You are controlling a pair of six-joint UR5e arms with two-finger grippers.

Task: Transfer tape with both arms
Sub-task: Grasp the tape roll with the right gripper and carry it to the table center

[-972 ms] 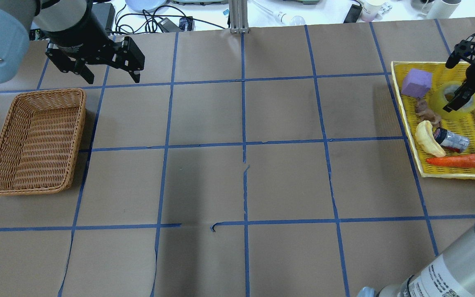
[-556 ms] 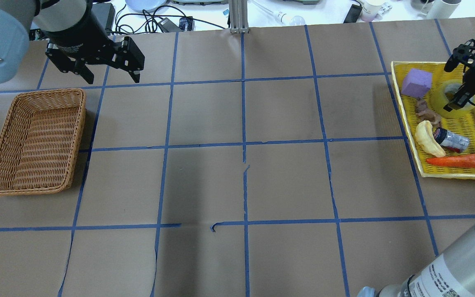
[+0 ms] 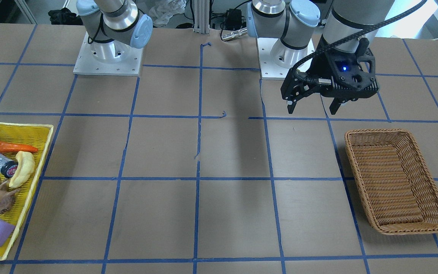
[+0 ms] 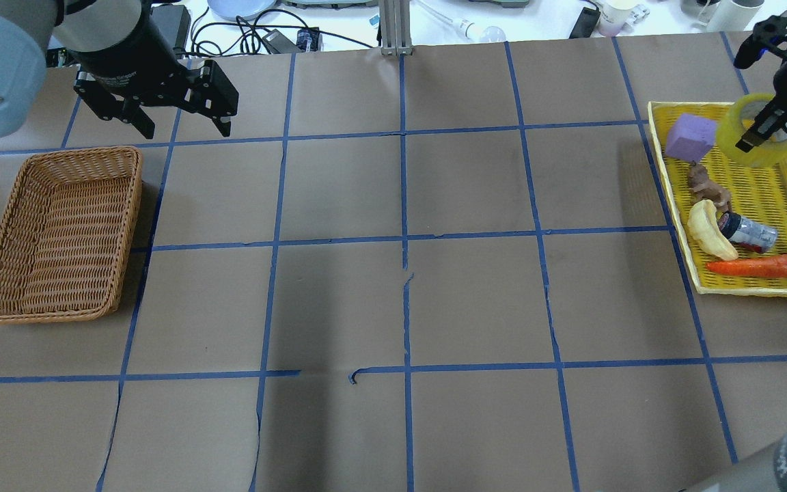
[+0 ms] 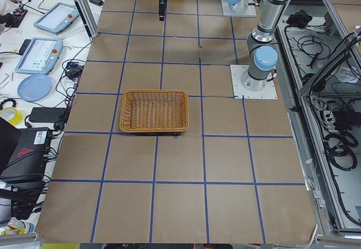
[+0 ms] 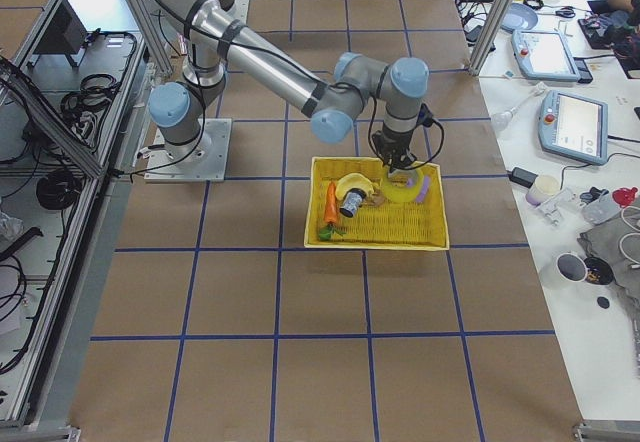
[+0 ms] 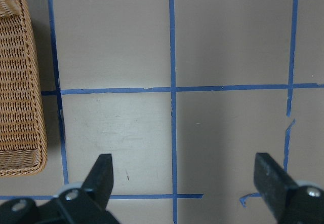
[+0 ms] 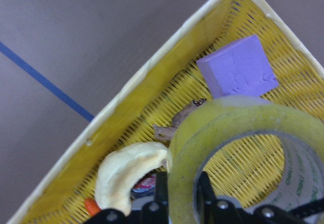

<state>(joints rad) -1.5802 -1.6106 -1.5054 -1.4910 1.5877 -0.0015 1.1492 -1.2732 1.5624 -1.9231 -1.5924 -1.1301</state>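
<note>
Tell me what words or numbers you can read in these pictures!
Inside of the tape: small grey letters, too blurred to read.
Label on the small bottle: print too small to read.
No other writing can be read in any view.

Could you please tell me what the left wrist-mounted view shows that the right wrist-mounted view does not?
Only the left wrist view shows the wicker basket and the left claw, open over the table. Only the right wrist view shows the tape, clamped in the right claw over the yellow tray, which holds a purple block, a banana and a brown figurine. Both show the table covered in brown paper with blue grid lines.
</note>
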